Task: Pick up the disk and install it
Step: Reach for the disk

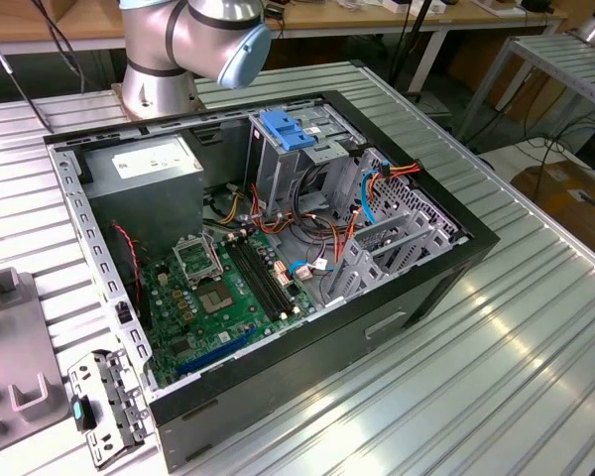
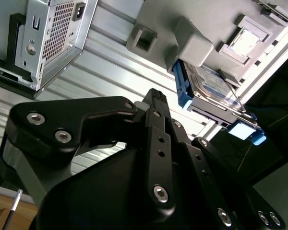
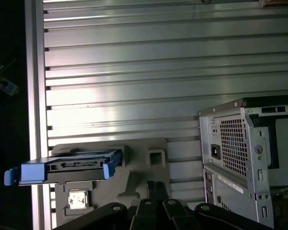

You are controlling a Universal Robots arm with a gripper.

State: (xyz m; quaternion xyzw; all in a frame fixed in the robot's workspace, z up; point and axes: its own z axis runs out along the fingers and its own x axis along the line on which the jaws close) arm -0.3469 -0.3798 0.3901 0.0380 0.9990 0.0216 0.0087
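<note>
In the exterior view, the open computer case (image 1: 416, 297) lay on its side on the ribbed metal table (image 1: 496, 397). The robot arm (image 1: 178, 40) rose just behind the case. Inside the case sat the green motherboard (image 1: 218, 288), the grey power-supply box (image 1: 144, 164) and a metal drive cage with a blue handle (image 1: 288, 129). A grey holder (image 1: 15, 347) lay on the table off one end of the case, and a small metal bracket (image 1: 104, 407) lay just beside the case's corner.

In the second wrist view, the gripper (image 2: 156, 96) had its fingertips brought together with nothing between them. The disk (image 2: 213, 86), in its blue carrier frame, sat in the grey holder (image 2: 192, 28), well apart from the case (image 2: 48, 33) and not touched by the gripper.

In the first wrist view, the disk (image 3: 67, 167) showed edge-on upon the holder (image 3: 149, 158). Bare table (image 3: 134, 72) lay between the holder and the case's vented rear (image 3: 235, 148). The gripper (image 3: 155, 184), closed and empty, hung near the holder and clear of the disk.
</note>
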